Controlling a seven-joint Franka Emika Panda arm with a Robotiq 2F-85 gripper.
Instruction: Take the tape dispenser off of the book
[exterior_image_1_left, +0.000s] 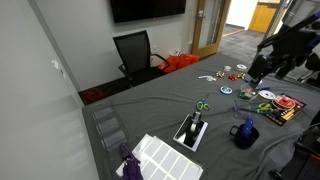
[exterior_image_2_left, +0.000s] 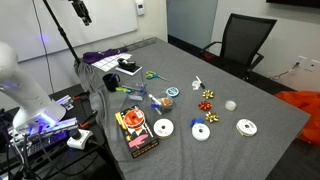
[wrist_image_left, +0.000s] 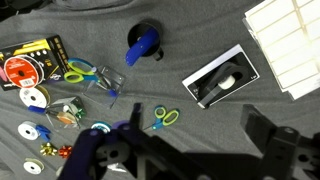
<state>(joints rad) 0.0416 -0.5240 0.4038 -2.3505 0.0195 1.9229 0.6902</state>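
Note:
The book (wrist_image_left: 205, 82), dark with a white border, lies flat on the grey cloth. The black tape dispenser (wrist_image_left: 226, 79) lies on top of it. Both also show in both exterior views, the book (exterior_image_1_left: 186, 136) (exterior_image_2_left: 131, 71) with the dispenser (exterior_image_1_left: 193, 127) (exterior_image_2_left: 126, 66) on it. My gripper (wrist_image_left: 195, 125) is open and empty. It hangs high above the table, with the book up and to the right of the jaws in the wrist view. In an exterior view the gripper (exterior_image_1_left: 256, 72) is well away from the book.
A black mug (wrist_image_left: 143, 45) (exterior_image_1_left: 245, 132) stands near the book. A white grid-patterned panel (wrist_image_left: 290, 40) (exterior_image_1_left: 160, 158) lies beside it. Scissors (wrist_image_left: 165, 117), tape rolls (wrist_image_left: 34, 97), bows and a red and black box (wrist_image_left: 30, 65) are scattered about. An office chair (exterior_image_1_left: 135, 50) stands behind the table.

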